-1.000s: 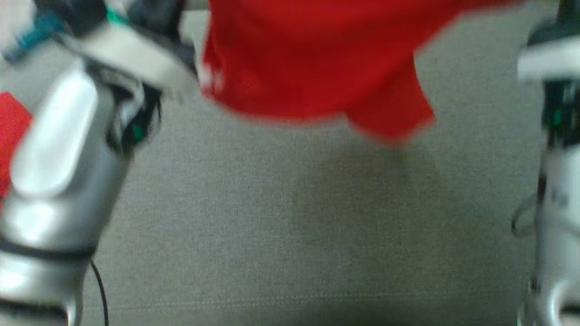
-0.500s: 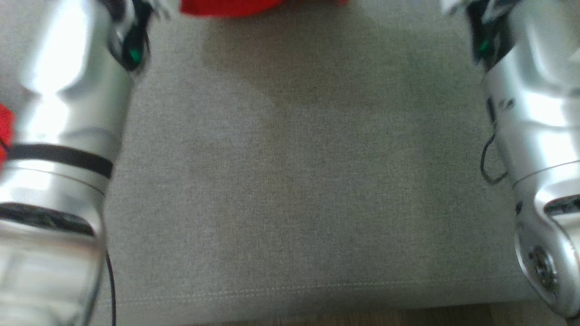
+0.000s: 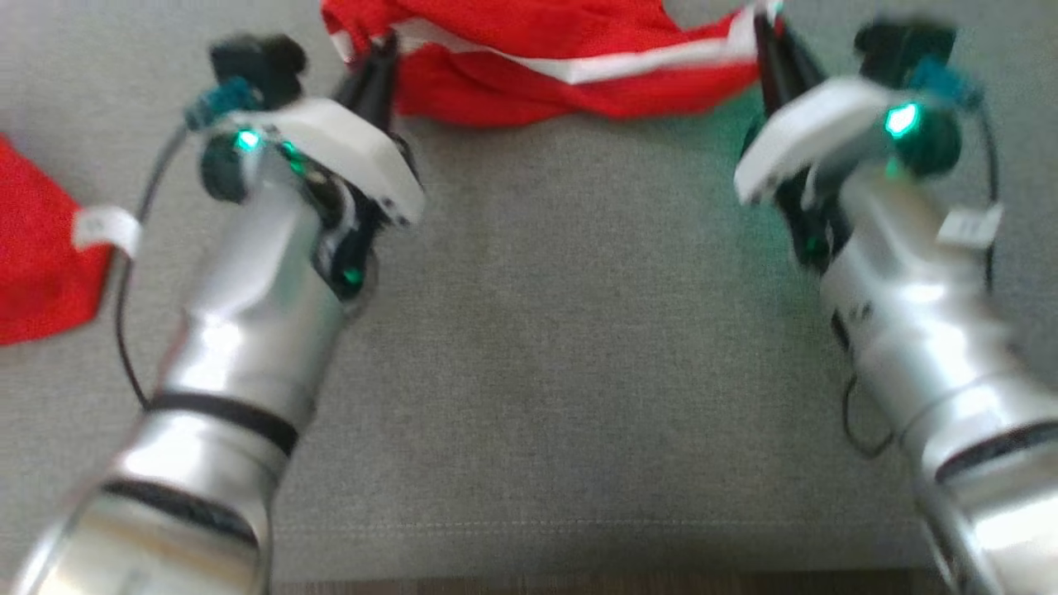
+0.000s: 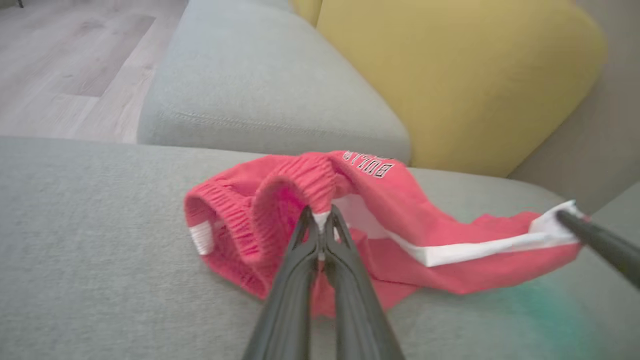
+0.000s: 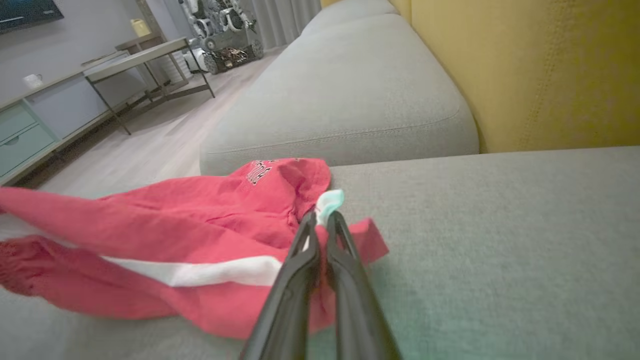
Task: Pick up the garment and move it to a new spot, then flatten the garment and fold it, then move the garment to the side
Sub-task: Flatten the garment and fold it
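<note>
The garment (image 3: 537, 58), red shorts with a white side stripe, lies bunched on the grey sofa seat (image 3: 562, 330) at the top of the head view. My left gripper (image 3: 376, 49) is shut on its elastic waistband end (image 4: 320, 180), the fingertips pinching white trim. My right gripper (image 3: 764, 33) is shut on the other end, a white hem corner (image 5: 330, 200). The garment (image 4: 400, 225) stretches between the two grips, and in the left wrist view the right gripper's fingers (image 4: 600, 242) hold the far corner. In the right wrist view the garment (image 5: 175, 225) spreads to the left of my fingers.
A second red cloth (image 3: 41, 248) lies at the left edge of the seat. A yellow back cushion (image 4: 450, 75) stands behind the garment. Another grey seat cushion (image 5: 350, 90) adjoins, and beyond it lie wooden floor (image 5: 150, 145) and a low table (image 5: 140, 55).
The head view has shifted. A second ago the garment hung in the air between the arms; now it rests on the seat farther from me, both grippers still shut on it.
</note>
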Robot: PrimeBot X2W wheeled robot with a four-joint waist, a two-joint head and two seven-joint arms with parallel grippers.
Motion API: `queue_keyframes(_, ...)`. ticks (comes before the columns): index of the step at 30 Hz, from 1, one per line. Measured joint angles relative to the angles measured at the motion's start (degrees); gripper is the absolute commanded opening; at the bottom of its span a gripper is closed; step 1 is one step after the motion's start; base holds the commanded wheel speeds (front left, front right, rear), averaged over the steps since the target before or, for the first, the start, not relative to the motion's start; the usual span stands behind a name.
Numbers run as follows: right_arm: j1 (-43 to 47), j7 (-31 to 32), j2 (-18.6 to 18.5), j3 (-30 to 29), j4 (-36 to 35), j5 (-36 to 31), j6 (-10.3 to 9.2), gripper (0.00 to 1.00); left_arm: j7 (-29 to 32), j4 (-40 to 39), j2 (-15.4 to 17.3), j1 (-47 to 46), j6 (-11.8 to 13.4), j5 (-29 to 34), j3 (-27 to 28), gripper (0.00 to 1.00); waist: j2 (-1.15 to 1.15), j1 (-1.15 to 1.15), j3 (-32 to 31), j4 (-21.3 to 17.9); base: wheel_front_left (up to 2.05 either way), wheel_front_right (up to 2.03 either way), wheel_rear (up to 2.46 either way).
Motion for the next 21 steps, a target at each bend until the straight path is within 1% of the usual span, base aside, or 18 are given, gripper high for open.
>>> queue_keyframes(1, 0.0, 0.0, 0.0, 0.0, 0.0, 0.0, 0.0, 0.0, 0.0, 0.0, 0.0, 0.0, 0.0, 0.0, 0.0, 0.0, 0.0, 0.0, 0.0, 0.0, 0.0, 0.0, 0.0)
queue_keyframes(4, 5.88, -0.59, 0.0, 0.86, -2.26, 0.85, 0.0, 0.0, -0.01, -7.94, -0.09, 7.12, 0.0, 0.38, 0.99, 0.0, 0.0, 0.0, -1.78, 0.44, 0.0, 0.0, 0.0)
queue_keyframes(5, 13.81, -0.64, 0.0, 0.6, -6.12, 0.77, 0.0, 0.0, -0.01, -13.38, 0.33, 17.5, 0.0, 2.03, 1.92, 0.0, 0.0, 0.0, -4.02, 0.46, 0.0, 0.0, 0.0)
queue_keyframes(8, 22.95, -0.65, -0.05, -2.31, -12.76, -0.66, 0.0, 0.0, 0.0, -17.82, 1.27, 27.44, 0.0, 4.15, 1.37, 0.0, 0.0, 0.0, -6.47, 0.32, 0.0, 0.0, 0.0)
queue_keyframes(12, 35.86, -0.65, -0.22, -8.65, -23.74, -3.1, 0.0, 0.0, 0.0, -23.72, 2.49, 36.38, 0.0, 4.77, 1.37, 0.0, 0.0, 0.0, -9.43, 0.07, 0.0, 0.0, 0.0)
queue_keyframes(16, 49.22, -0.63, 0.09, -12.46, -34.3, -5.53, 0.0, 0.0, 0.0, -29.16, 4.34, 43.05, 0.09, 5.41, 3.53, 0.0, 0.0, -0.01, -11.82, -0.4, 0.0, 0.0, 0.0)
queue_keyframes(18, 55.76, 0.41, 0.58, -14.36, -40.03, -6.61, 0.0, 0.0, 0.0, -31.51, 5.35, 46.69, 0.82, 5.94, 4.23, 0.0, 0.0, -0.01, -12.88, -0.7, 0.0, 0.0, 0.0)
queue_keyframes(21, 64.42, 4.08, 1.16, -16.58, -49.46, -7.97, 0.0, 0.0, 0.0, -35.96, 6.62, 52.21, 2.66, 6.83, 5.14, 0.0, 0.0, -0.01, -14.31, -1.04, 0.0, 0.0, 0.0)
